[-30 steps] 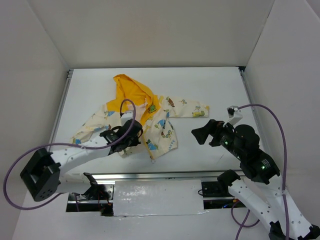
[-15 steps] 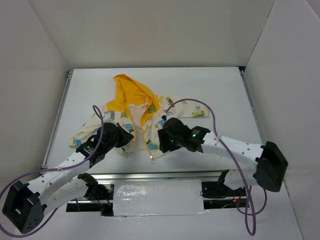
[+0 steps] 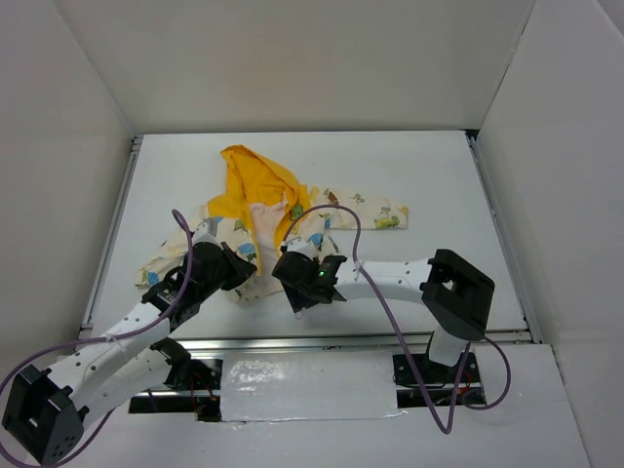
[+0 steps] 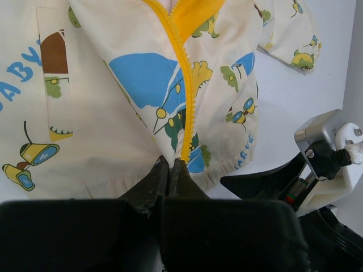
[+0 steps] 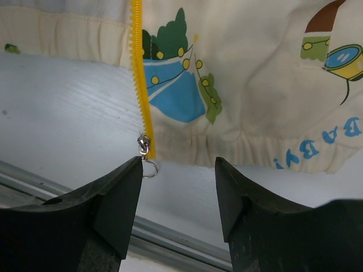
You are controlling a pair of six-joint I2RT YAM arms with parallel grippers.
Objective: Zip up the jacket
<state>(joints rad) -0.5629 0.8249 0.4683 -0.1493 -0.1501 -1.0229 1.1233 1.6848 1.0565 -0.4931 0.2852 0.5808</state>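
Top view first: the small cream cartoon-print jacket with the yellow hood (image 3: 255, 210) lies spread on the white tabletop (image 3: 429, 175), hood at the far side and hem toward the arms. The left claw (image 3: 234, 271) and right claw (image 3: 292, 283) are both down at the hem.

Left wrist cam: the left claw (image 4: 170, 173) looks pinched shut on the hem, right at the foot of the yellow zipper (image 4: 182, 96).

Right wrist cam: the right claw (image 5: 178, 187) gapes wide and holds nothing. The tiny silver slider with its ring pull (image 5: 144, 148) sits just above one finger, well off-centre.

My worry is that closing here catches fabric or air. And if the left pinch slips, the hem just bunches.
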